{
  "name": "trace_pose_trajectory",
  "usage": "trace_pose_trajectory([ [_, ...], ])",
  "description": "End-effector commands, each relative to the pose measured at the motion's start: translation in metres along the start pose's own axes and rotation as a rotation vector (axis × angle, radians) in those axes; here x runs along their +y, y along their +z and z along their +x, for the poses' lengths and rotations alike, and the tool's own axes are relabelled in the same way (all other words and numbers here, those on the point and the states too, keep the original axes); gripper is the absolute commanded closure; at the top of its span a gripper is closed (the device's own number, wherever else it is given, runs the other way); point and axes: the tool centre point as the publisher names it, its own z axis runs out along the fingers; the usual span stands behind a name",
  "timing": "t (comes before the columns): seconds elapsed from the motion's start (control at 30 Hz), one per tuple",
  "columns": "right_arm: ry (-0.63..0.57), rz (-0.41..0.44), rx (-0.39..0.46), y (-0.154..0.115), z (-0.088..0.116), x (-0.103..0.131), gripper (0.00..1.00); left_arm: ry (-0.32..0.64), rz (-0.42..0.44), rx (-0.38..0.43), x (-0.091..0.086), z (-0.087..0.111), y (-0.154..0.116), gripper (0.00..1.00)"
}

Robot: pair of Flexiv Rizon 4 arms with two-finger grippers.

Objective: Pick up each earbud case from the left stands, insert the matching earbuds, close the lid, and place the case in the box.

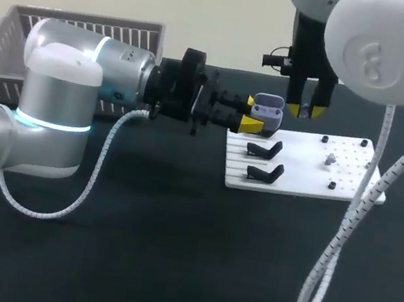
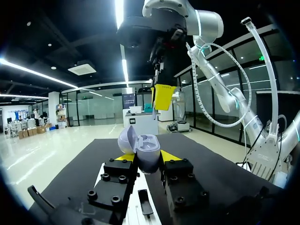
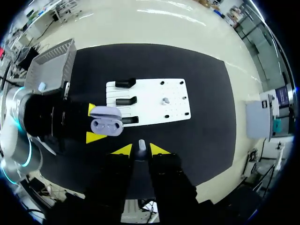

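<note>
Grips an open lilac-grey earbud case (image 1: 268, 108) in the left end effector (image 1: 252, 113), yellow tips pressed to it from two sides. Holds it well off the black bench (image 1: 130, 248), just beside the stand end of the white board (image 1: 301, 168). Carries it level, long axis running along the fingers and out toward the robot's right, hinge line lying the same way. Turns the opening upward, with the lid (image 2: 125, 139) swung back and standing on the far side, and the two sockets side by side along that long axis, plain in the right wrist view. Hangs the right end effector (image 1: 307, 111) straight down, above the case and a little to its right, apart from it. Pinches a small pale earbud (image 3: 140, 145) between those yellow tips; too small to tell which way it points. Shows three black stands (image 3: 125, 101) in a row along the board's left end, seen from the right wrist. Has another earbud (image 1: 331, 158) standing among black pegs (image 1: 332, 186) on the board's right half. Sets the grey slatted basket (image 1: 18, 40) at the bench's far left corner, well apart from the board.
</note>
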Motion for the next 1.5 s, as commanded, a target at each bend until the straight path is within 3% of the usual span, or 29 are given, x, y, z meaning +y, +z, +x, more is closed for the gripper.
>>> trace_pose_trajectory([
  [0.03, 0.097, -0.01, 0.0, -0.005, -0.002, 0.003, 1.0, 0.004, -0.025, -0.007, -0.01, -0.001, -0.001, 1.0],
  [0.33, 0.223, -0.029, 0.049, -0.009, 0.001, 0.024, 1.0, 0.017, 0.003, -0.02, -0.014, -0.002, 0.004, 1.0],
  [0.5, 0.27, 0.004, 0.079, -0.007, 0.005, 0.029, 1.0, 0.01, 0.013, -0.008, -0.01, -0.001, 0.004, 1.0],
  [0.77, 0.32, -0.038, 0.074, -0.005, 0.008, 0.038, 1.0, -0.007, 0.026, 0.006, -0.001, 0.003, 0.005, 1.0],
  [1.4, 0.32, -0.038, 0.074, -0.005, 0.008, 0.038, 1.0, -0.007, 0.026, 0.006, -0.001, 0.003, 0.005, 1.0],
  [1.5, 0.386, -0.068, 0.077, -0.004, 0.003, 0.04, 1.0, -0.007, 0.026, 0.006, -0.001, 0.003, 0.005, 1.0],
])
